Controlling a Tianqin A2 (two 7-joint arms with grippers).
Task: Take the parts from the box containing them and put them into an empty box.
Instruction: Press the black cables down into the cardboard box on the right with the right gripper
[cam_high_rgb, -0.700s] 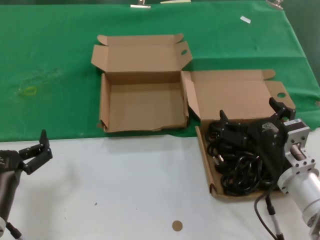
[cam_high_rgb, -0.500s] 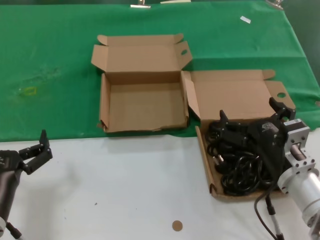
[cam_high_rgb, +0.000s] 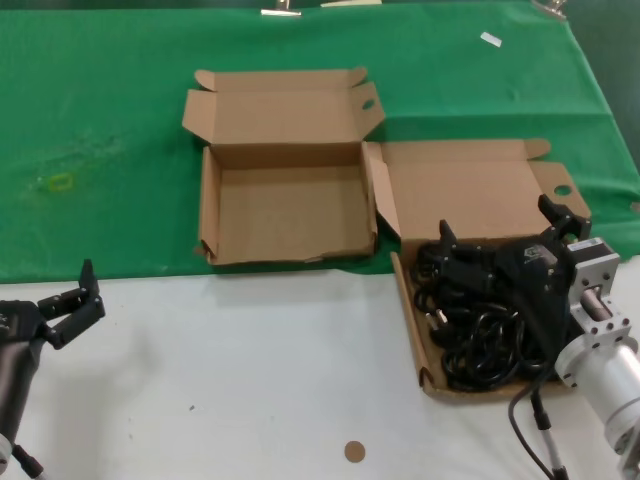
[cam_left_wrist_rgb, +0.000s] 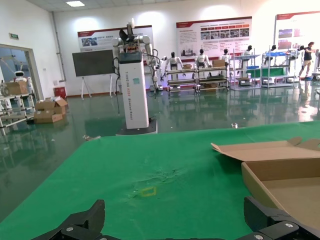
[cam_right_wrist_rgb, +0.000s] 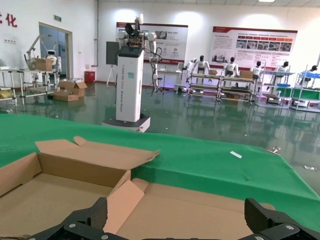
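Over the full box (cam_high_rgb: 408, 300), at roughly 4 o'clock in the head view, the right gripper (cam_high_rgb: 497, 240) hangs with its jaws spread wide and nothing between them, one fingertip at the back edge of the cable heap, the other out by the lid's holed tab. The parts (cam_high_rgb: 478, 320), black looped cables with chunky plugs, lie tangled just beneath and toward 6 o'clock of the gripper. Judgement: the step is the first pick. Best to drop straight down onto one bundle's gathered loops, not a plug, so that a single bundle lifts free without dragging its neighbours. The empty box (cam_high_rgb: 285, 212) sits at 10 o'clock from the full one, on the green cloth (cam_high_rgb: 100, 120), walls nearly touching. The left gripper (cam_high_rgb: 72, 300) waits spread open over the white worktop (cam_high_rgb: 250, 380) at 8 o'clock.
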